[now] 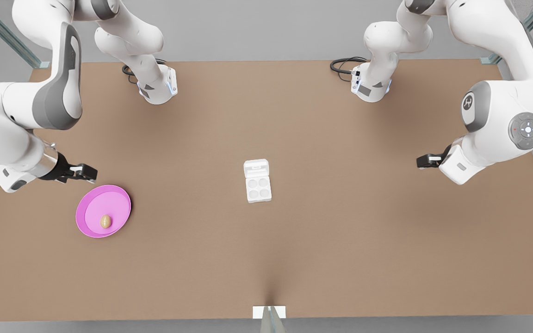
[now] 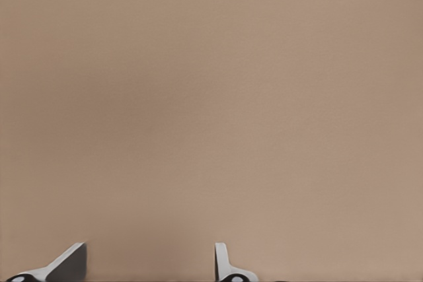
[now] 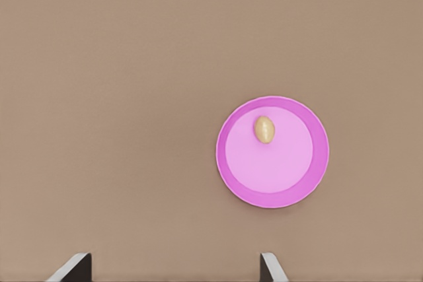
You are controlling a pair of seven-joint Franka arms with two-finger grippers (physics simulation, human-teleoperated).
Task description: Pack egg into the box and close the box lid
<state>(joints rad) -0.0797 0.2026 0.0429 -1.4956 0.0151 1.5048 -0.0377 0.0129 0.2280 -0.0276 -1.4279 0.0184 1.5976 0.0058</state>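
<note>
I see the egg (image 1: 105,221) lying on the pink plate (image 1: 91,206); my right tool (image 1: 81,173) hangs just beside that plate, fingers apart; the box (image 1: 257,181) sits mid-counter (image 1: 340,231), lid (image 1: 256,168) open; my left tool (image 1: 426,160) waits well apart, fingers spread.

The light is even and soft, coming from above, without glare. On the brown table (image 1: 322,240) each arm gives only a faint, diffuse shadow. The pink plate (image 1: 91,203) and the white box (image 1: 257,181) look clear and bright. In both wrist views the table is smooth and a little hazy.
</note>
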